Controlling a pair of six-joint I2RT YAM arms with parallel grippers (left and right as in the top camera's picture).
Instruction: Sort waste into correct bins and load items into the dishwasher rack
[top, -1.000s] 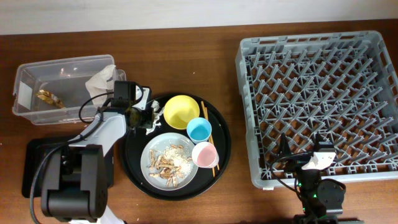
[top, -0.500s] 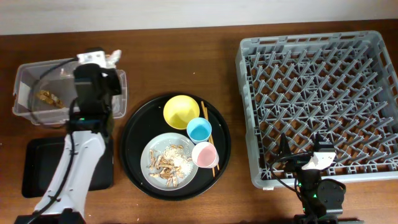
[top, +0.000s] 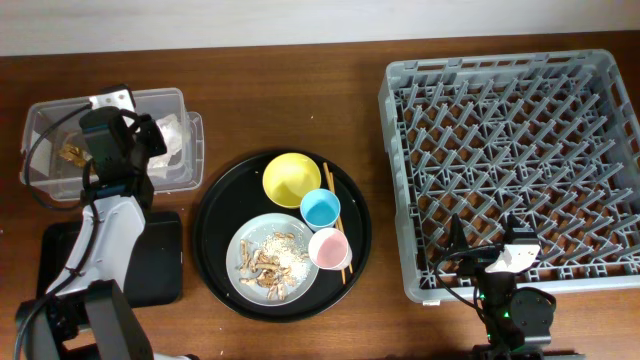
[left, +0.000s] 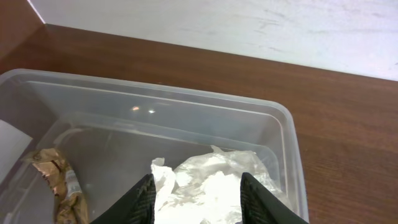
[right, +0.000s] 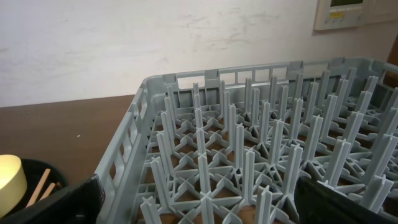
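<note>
My left gripper (top: 157, 140) (left: 199, 182) is open above the right end of the clear tub (top: 40, 118) (left: 124, 102). The crumpled white napkin (top: 177, 134) (left: 214, 180) lies in the tub below and between the fingers. The brownish-gold wrapper (top: 70, 153) (left: 59, 180) lies at the tub's left end. The yellow bowl (top: 291, 178), blue cup (top: 320, 208), pink cup (top: 329, 247), chopsticks (top: 337, 225) and grey plate (top: 240, 240) with food scraps (top: 272, 260) sit on the round black tray. My right gripper (top: 492, 258) (right: 205, 208) is open and empty at the grey rack's (top: 510, 150) (right: 249, 137) front edge.
The shallow black rectangular tray (top: 165, 262) lies at the front left, partly under my left arm. The round black tray (top: 212, 220) stands between the tub and the rack. A wall runs behind the table.
My left arm swung from the round tray's left rim back over the clear tub. The napkin now lies inside the tub's right end. The right arm has not moved.
</note>
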